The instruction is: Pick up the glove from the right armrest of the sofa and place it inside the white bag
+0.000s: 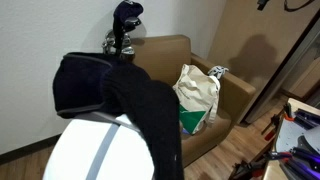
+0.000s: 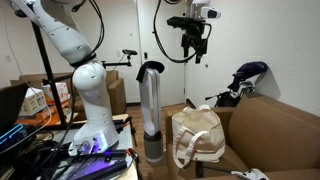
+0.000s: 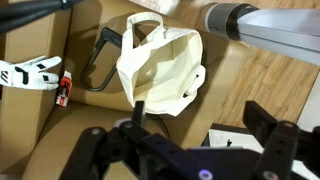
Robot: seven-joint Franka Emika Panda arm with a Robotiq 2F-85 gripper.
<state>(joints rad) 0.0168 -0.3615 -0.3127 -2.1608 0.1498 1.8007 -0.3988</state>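
Gripper [image 3: 180,150] empty, jaws wide apart; glove [image 3: 28,72] lay far left of frame.
The gripper hung high above the sofa [image 3: 25,130] in an exterior view [image 2: 190,40], over the white bag [image 3: 160,65]. The glove sat well apart from it at the wrist view's left edge, long axis roughly across the frame. Next move probably needed to go left and down.

Bag [image 1: 197,95]: white cloth tote, green print low on one face. Stands upright on sofa [image 1: 165,55] seat, mouth open, handles slack. Glove [image 1: 217,72]: white with black markings, small red and white packet by one end in wrist view. Lies on armrest [image 1: 238,88], just beside bag.
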